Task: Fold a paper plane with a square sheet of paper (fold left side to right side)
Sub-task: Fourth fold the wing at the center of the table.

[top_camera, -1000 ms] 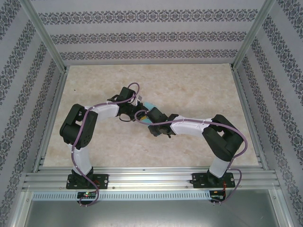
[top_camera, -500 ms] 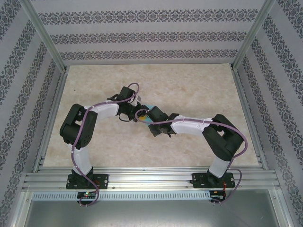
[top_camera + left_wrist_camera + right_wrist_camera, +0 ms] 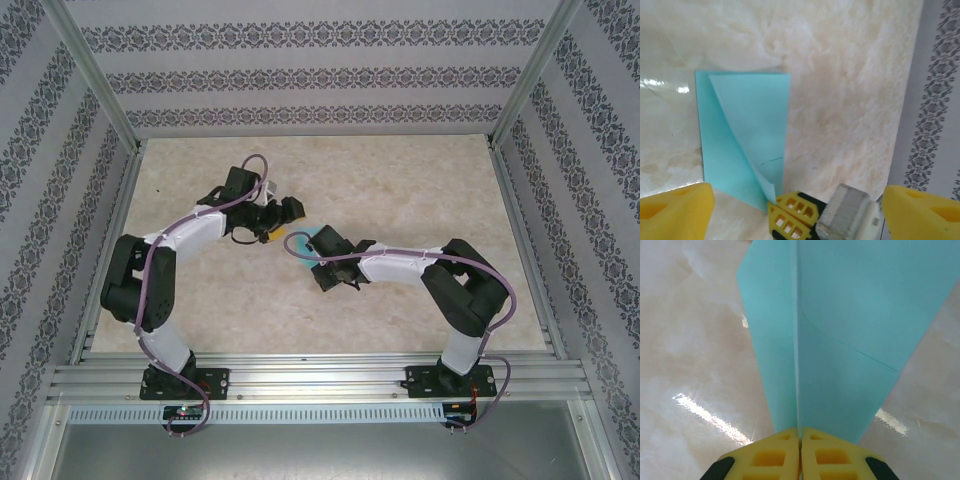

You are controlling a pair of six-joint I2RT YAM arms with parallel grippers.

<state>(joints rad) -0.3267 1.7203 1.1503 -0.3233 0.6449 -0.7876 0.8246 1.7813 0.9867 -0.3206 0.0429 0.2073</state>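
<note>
The left gripper (image 3: 281, 219) hangs with its yellow wedge-shaped pads spread wide, holding nothing. Just right of it, the thin turquoise sheet of paper (image 3: 745, 125) lies folded on the glossy marbled table (image 3: 850, 100). One creased layer is lifted, its corner pinched tight between the right gripper (image 3: 800, 452)'s pads.

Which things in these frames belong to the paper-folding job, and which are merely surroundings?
Job:
turquoise paper sheet, partly folded
right gripper, shut on its near end
left gripper, open, clear of it

Surroundings:
marble-look table
patterned walls
aluminium frame
</note>
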